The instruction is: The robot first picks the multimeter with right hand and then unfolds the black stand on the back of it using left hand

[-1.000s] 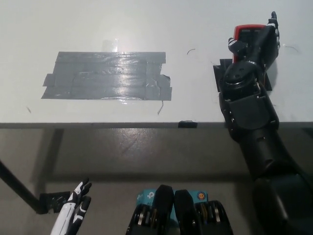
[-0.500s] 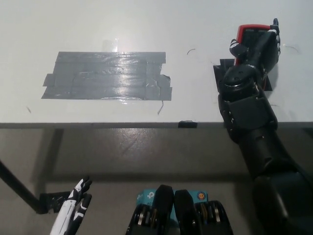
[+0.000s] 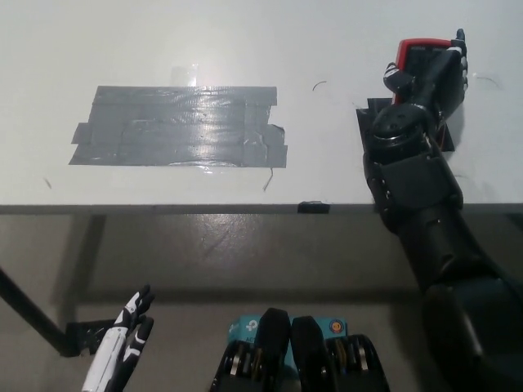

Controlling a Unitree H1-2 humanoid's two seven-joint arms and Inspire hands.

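Note:
A red and black multimeter (image 3: 413, 54) lies on the white table (image 3: 245, 49) at the far right. My black right hand (image 3: 433, 73) covers it from the near side, with fingers resting over its right edge and thumb at its left edge. Most of the meter's body is hidden under the hand, and its back stand does not show. My white left hand (image 3: 122, 343) hangs low at the bottom left, below the table edge, fingers slightly apart and holding nothing.
A patch of grey duct tape (image 3: 180, 126) covers the table's middle left. A black mat (image 3: 376, 122) lies under the multimeter. The table's front edge (image 3: 245, 208) runs across the picture, with floor below it.
My right hand has shifted slightly further over the multimeter. My left hand has risen a little at the bottom left.

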